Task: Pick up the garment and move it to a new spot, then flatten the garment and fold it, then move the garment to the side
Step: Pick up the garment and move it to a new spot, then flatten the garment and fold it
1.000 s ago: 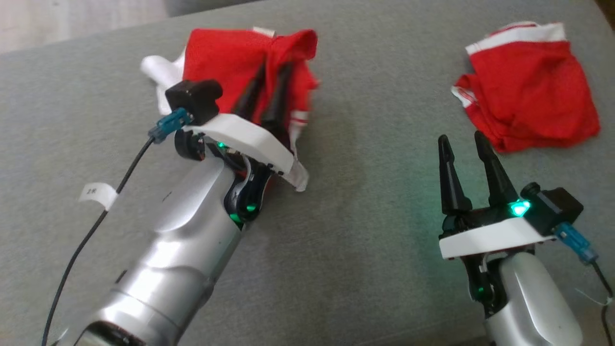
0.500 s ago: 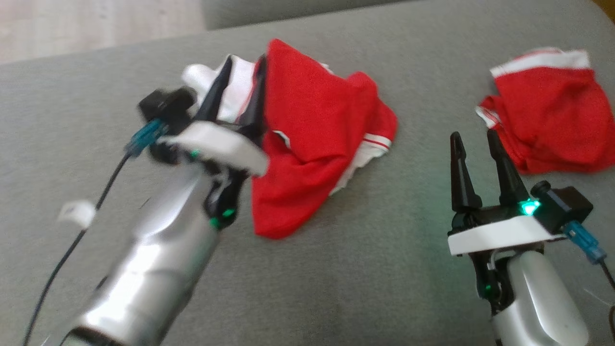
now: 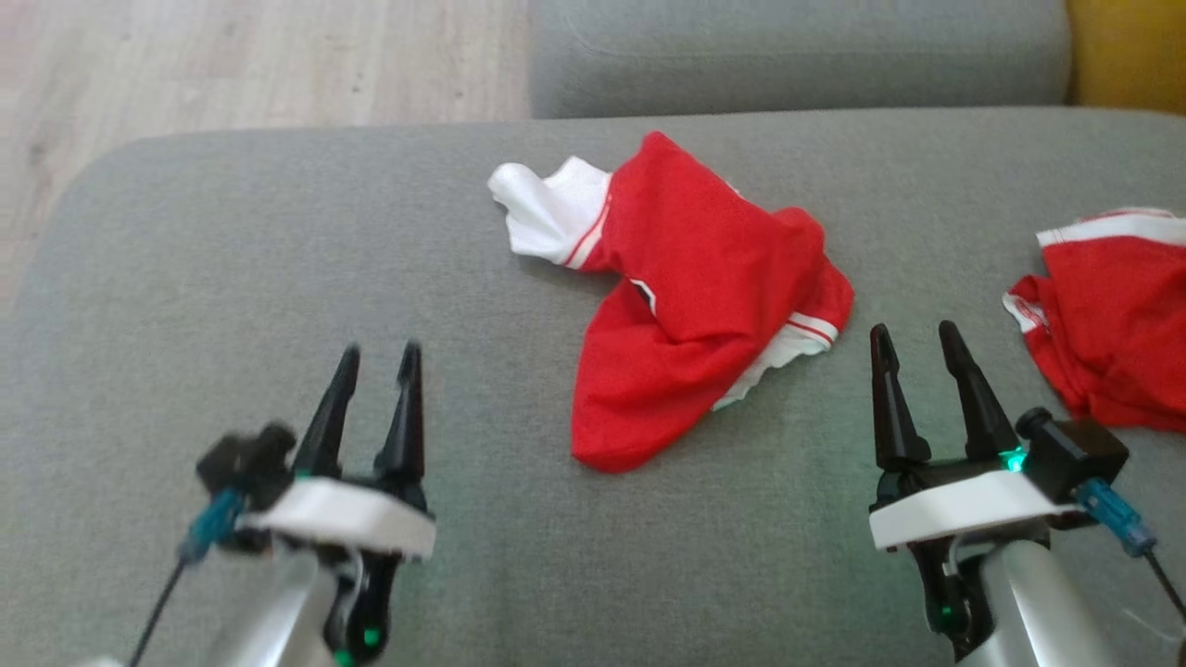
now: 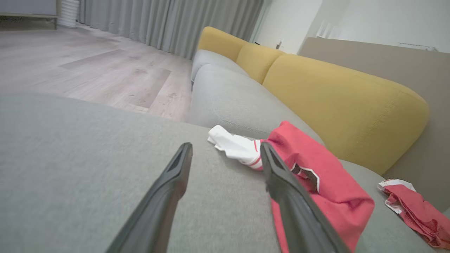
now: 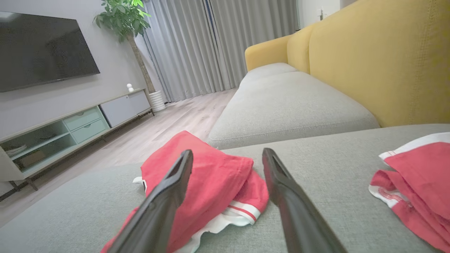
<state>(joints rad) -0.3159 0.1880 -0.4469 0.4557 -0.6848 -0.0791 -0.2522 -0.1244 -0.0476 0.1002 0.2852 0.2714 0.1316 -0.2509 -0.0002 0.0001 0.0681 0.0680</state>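
A crumpled red garment [image 3: 690, 306] with white sleeves and trim lies in the middle of the grey sofa cushion [image 3: 278, 278]; it also shows in the left wrist view [image 4: 327, 186] and the right wrist view [image 5: 207, 182]. My left gripper [image 3: 375, 357] is open at the lower left, well apart from the garment, with nothing between its fingers. My right gripper [image 3: 917, 333] is open at the lower right, just right of the garment's white hem, holding nothing.
A second red and white garment [image 3: 1112, 324] lies bunched at the cushion's right edge, also in the right wrist view [image 5: 418, 175]. The yellow sofa back [image 4: 337, 98] runs behind. Wooden floor [image 3: 232, 65] lies beyond the cushion's far left edge.
My left gripper let go of the red garment and drew back to the lower left. The garment now lies loose on the cushion. The head camera has shifted; the right arm kept its pose.
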